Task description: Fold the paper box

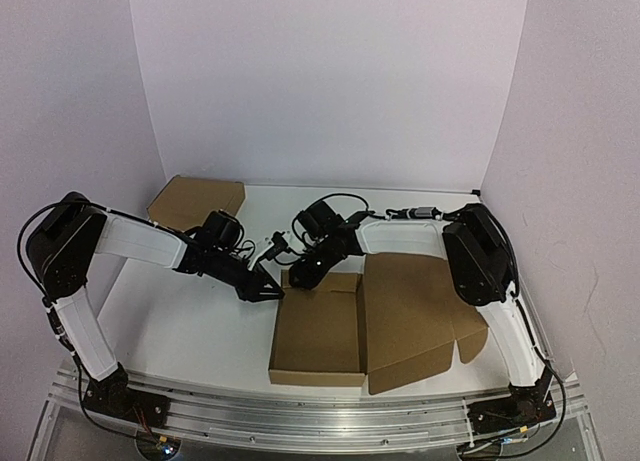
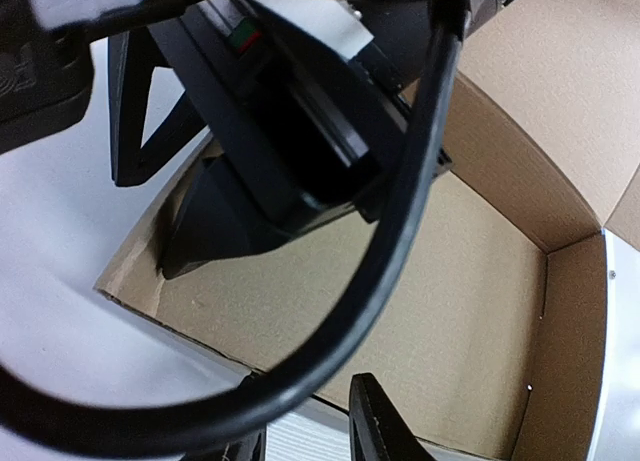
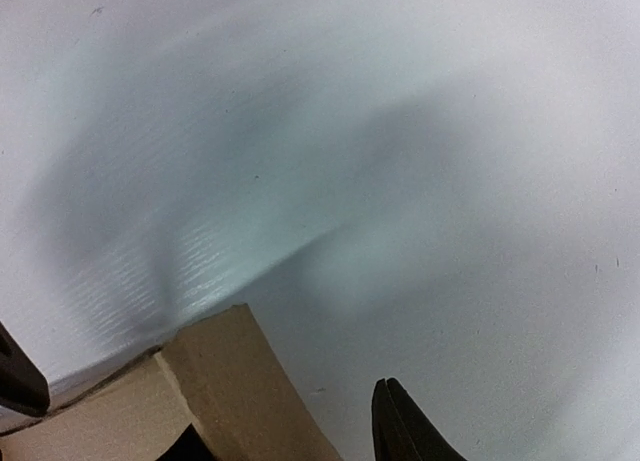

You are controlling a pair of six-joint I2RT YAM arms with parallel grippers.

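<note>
The paper box [image 1: 315,336] is probably light and crease-prone: pinch a wall edge mid-frame. The right gripper [image 1: 303,273] is released astride its corner; I cannot tell the left gripper's [image 1: 265,289] hold.

We see the left gripper [image 1: 268,289] and the right gripper [image 1: 302,274] crowding the far-left corner of the paper box [image 1: 318,333], with hardly a gap between them. Its open lid panel [image 1: 415,311] blankets the right side. Left of the box the table [image 1: 190,331] offers passage, but a second box [image 1: 197,201] blocks the far-left corner against the back wall [image 1: 330,81].
</note>
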